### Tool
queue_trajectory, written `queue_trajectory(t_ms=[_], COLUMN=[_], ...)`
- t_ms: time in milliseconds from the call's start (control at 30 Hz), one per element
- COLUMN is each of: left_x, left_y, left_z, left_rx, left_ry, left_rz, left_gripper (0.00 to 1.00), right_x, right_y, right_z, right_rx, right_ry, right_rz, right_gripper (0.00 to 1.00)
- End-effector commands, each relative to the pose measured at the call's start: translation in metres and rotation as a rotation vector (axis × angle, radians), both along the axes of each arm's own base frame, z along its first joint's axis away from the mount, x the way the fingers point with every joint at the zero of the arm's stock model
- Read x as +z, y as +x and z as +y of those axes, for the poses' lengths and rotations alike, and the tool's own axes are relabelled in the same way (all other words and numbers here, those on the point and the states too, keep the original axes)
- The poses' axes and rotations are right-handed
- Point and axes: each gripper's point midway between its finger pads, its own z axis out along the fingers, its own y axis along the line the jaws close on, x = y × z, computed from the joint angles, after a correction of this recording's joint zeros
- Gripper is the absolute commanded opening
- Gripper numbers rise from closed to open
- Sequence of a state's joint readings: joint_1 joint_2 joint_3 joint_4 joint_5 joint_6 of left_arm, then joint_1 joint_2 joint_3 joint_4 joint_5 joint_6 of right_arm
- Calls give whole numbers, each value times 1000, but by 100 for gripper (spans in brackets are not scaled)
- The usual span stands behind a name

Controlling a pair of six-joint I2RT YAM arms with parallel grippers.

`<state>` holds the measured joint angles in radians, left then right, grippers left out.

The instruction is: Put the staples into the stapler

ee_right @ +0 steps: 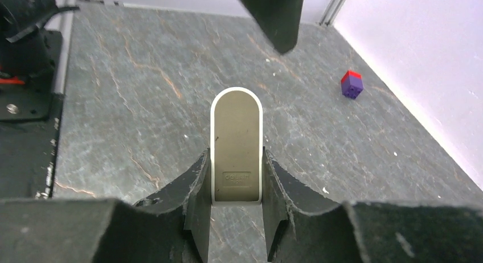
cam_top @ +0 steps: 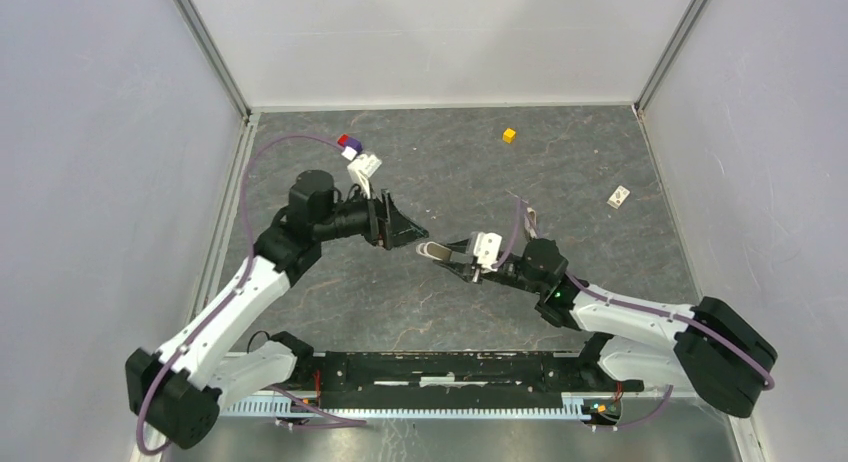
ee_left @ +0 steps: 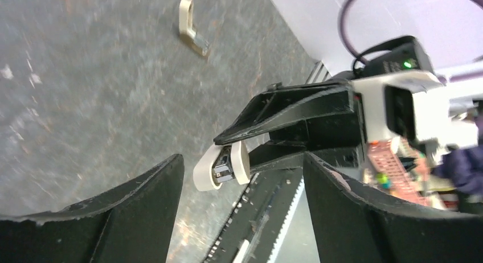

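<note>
Grey stone-look table (cam_top: 560, 182), right gripper (cam_top: 455, 258) at centre frame clamped on white stapler (cam_top: 433, 250), left gripper (cam_top: 415, 230) facing it, jaws wide, holding nothing.

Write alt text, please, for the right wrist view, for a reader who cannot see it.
The right gripper clamps a small pale stapler between its black fingers, the stapler's rounded end pointing away over a grey, veined table. A red cube and a purple cube lie on the table to the right, near the wall.
</note>
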<state>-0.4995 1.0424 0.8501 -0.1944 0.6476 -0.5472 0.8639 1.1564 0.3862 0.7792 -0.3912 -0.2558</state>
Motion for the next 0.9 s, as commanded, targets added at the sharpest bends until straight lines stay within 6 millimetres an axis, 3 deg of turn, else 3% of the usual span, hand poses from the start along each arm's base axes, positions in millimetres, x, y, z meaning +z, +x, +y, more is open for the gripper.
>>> queue_trajectory(t_ms=[0, 167, 300, 500, 867], left_x=[58, 60, 58, 59, 63], left_y=[-11, -44, -56, -68, -77], left_z=[14, 17, 18, 10, -10], left_rx=[-94, -288, -356, -423, -461], left_ry=[18, 18, 11, -75, -181], left_rz=[-476, -757, -847, -831, -803], left_gripper=[83, 83, 81, 79, 78], right_x=[51, 76, 95, 117, 117], right_y=[-18, -43, -62, -77, -74], right_z=[-6, -10, -17, -27, -21], right_rx=[45, 136, 218, 277, 286], right_ry=[195, 320, 432, 539, 543], right_rz=[18, 80, 123, 116, 141], right_gripper=[0, 0, 0, 0, 0])
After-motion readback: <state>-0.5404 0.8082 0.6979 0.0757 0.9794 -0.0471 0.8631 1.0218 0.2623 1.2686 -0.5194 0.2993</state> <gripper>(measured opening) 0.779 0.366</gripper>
